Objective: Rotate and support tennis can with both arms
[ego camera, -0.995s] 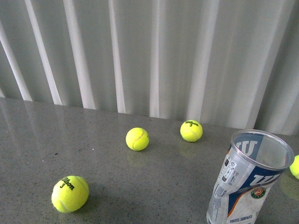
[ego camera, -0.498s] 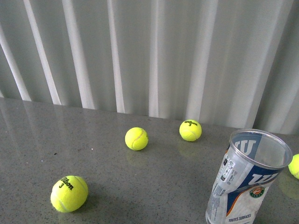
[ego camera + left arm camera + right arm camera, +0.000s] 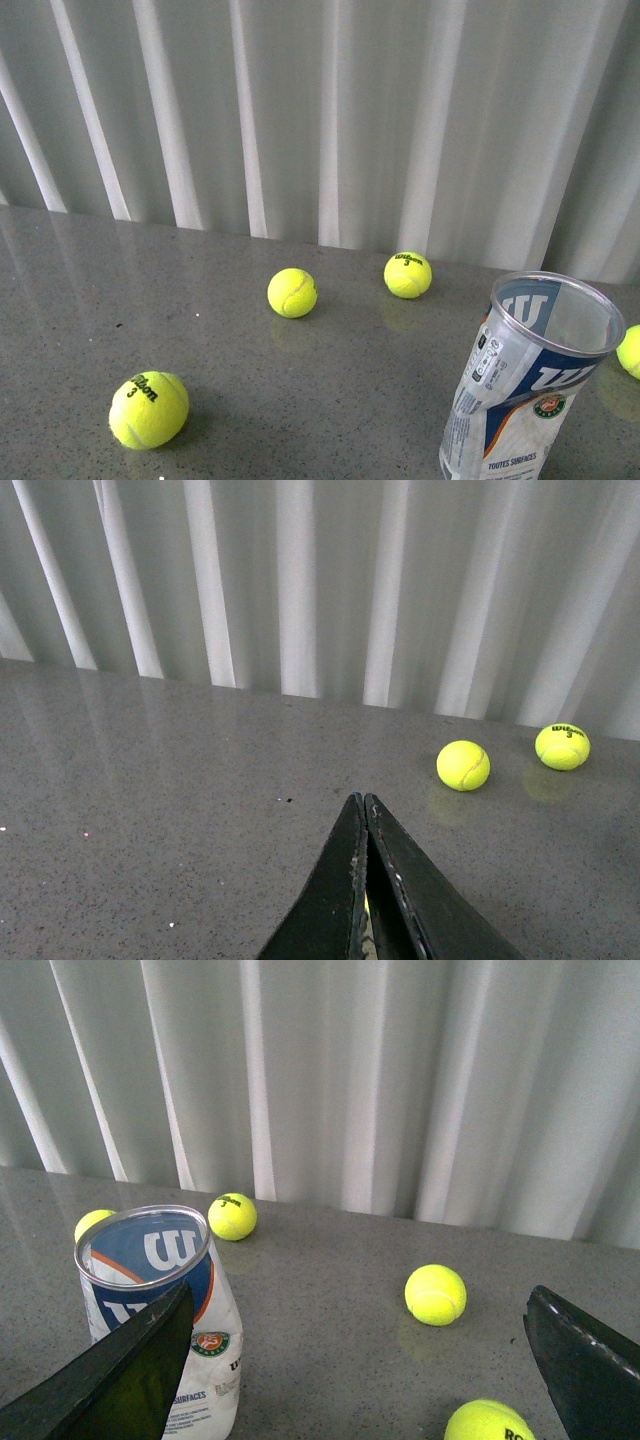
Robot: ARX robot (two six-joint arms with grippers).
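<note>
Grey speckled table (image 3: 250,330): it fills the lower half of my front view and carries everything; its near edge is cut off in all three views.
White pleated curtain (image 3: 330,120): it hangs along the far side of the table and closes off the background.
Tennis can (image 3: 522,385): clear plastic, upright on the table at the right of my front view, its open metal rim leaning a little to the right. Its base is cut off by the frame, so I cannot see where it meets the table. In the right wrist view the can (image 3: 160,1315) stands partly behind one plate.
Right gripper (image 3: 360,1370): plates wide apart, nothing between them. Only the two dark tips show, and I cannot tell whether the near one touches the can.
Left gripper (image 3: 365,825): plates pressed together to a point above bare table, well apart from the can; a sliver of yellow shows between them lower down, too small to identify.
Tennis balls: one near me at the left (image 3: 149,410), two further back (image 3: 292,293) (image 3: 408,275), and one (image 3: 630,350) cut off by the right edge, beyond the can.
</note>
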